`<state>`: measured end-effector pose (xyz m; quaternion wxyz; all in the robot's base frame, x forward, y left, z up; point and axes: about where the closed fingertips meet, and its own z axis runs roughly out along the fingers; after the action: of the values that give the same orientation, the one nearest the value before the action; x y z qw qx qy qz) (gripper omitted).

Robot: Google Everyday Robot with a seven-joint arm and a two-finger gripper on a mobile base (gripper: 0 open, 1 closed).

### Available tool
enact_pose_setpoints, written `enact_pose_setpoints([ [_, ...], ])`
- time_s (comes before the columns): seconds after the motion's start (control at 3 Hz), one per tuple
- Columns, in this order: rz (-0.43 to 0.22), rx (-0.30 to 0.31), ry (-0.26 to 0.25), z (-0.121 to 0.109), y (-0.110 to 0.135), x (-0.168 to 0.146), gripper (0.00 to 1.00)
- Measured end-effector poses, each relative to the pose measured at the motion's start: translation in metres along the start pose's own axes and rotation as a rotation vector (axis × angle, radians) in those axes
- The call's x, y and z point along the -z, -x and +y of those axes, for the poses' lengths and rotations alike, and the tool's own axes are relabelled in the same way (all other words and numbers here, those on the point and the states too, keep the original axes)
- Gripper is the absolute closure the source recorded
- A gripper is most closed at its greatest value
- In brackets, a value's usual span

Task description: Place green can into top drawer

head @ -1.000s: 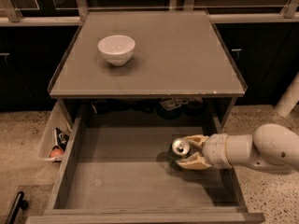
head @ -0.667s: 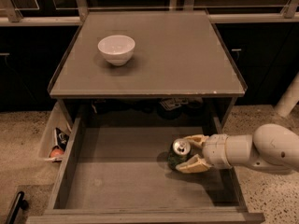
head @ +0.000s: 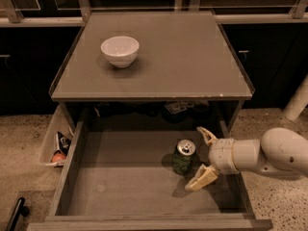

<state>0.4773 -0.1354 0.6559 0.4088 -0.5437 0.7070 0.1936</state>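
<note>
The green can (head: 184,157) stands upright on the bare bottom of the open top drawer (head: 120,186), right of its middle. Its silver top and pull tab face up. My gripper (head: 204,157) is inside the drawer just right of the can. Its fingers (head: 202,178) are spread open and do not grip the can. The white arm (head: 269,153) reaches in from the right over the drawer's side.
A white bowl (head: 120,50) sits on the cabinet top (head: 192,57) at the back left. A bin (head: 57,146) with packets hangs at the cabinet's left side. Some small items (head: 179,106) lie in the dark gap behind the drawer. A black handle (head: 14,213) shows at bottom left.
The gripper's fingers have opened and drawn back to the right, letting go of the can. The can now stands free on the drawer bottom.
</note>
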Motion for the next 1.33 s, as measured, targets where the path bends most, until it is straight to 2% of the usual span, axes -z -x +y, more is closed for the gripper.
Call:
enact_pose_setpoints([
  [0.33, 0.001, 0.026, 0.025, 0.006, 0.015, 0.015, 0.00],
  [0.67, 0.011, 0.101, 0.047, 0.013, 0.048, 0.055, 0.00],
  [1.0, 0.044, 0.238, 0.096, 0.024, 0.094, 0.093, 0.00],
  [1.33, 0.079, 0.367, 0.099, 0.021, 0.132, 0.124, 0.00],
])
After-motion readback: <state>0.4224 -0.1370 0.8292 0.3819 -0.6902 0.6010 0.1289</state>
